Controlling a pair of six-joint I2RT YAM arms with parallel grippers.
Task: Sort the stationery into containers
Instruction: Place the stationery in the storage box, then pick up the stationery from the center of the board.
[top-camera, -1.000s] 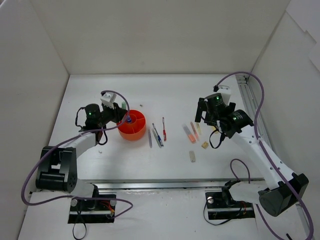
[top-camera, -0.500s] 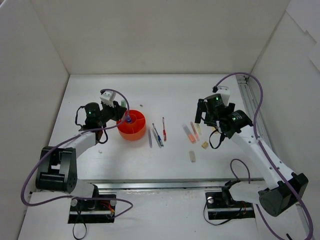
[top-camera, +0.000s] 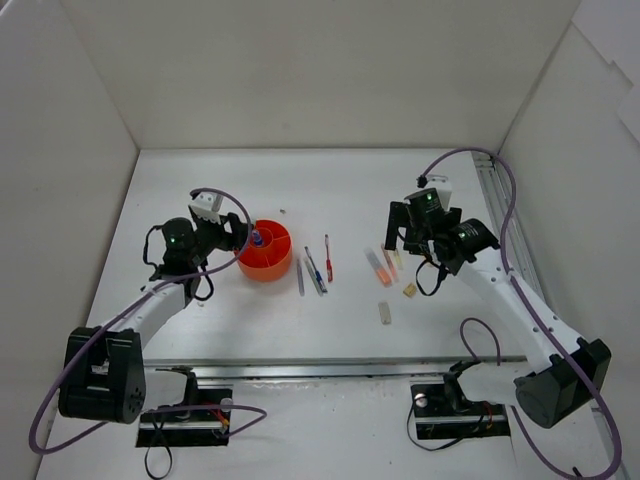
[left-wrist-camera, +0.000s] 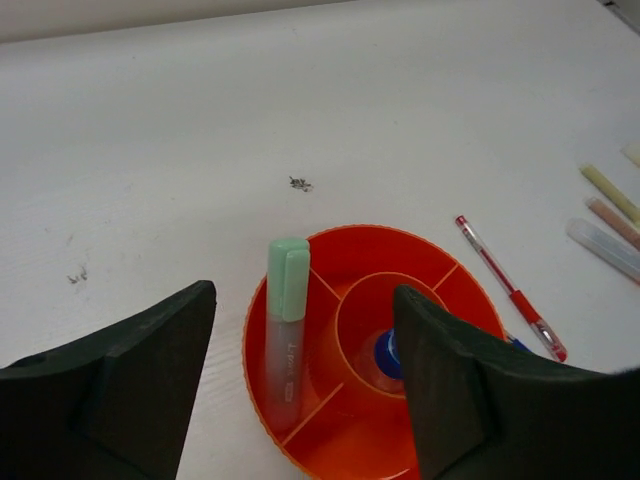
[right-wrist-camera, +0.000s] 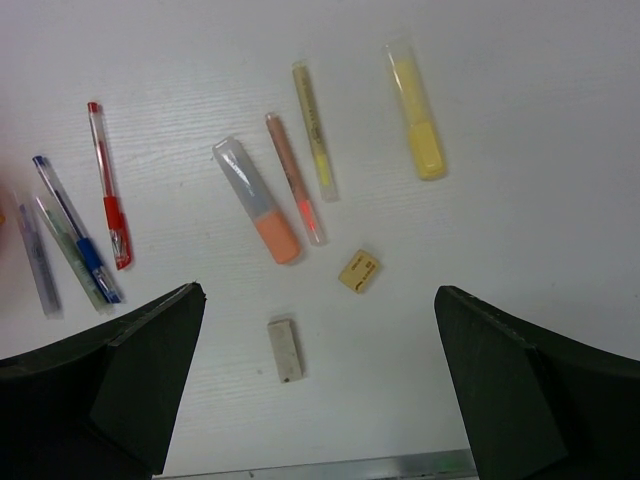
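My left claw (left-wrist-camera: 302, 300), spread wide, hangs over the orange bowl (left-wrist-camera: 400, 245). A green marker (left-wrist-camera: 286, 330) stands in its 9 o'clock compartment, barrel print unreadable. My right claw (right-wrist-camera: 320, 292), also spread, hovers above loose markers (right-wrist-camera: 258, 200).

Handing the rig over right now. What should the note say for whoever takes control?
Left tool: open, empty, over the bowl.
Right tool: open, empty, over the loose markers.
Done: green marker stands in an outer compartment, cap above the rim; blue-capped item in the centre cup.
Left to sort: red pen, blue pen, grey pens, orange marker, yellow marker, two thin markers, two erasers.
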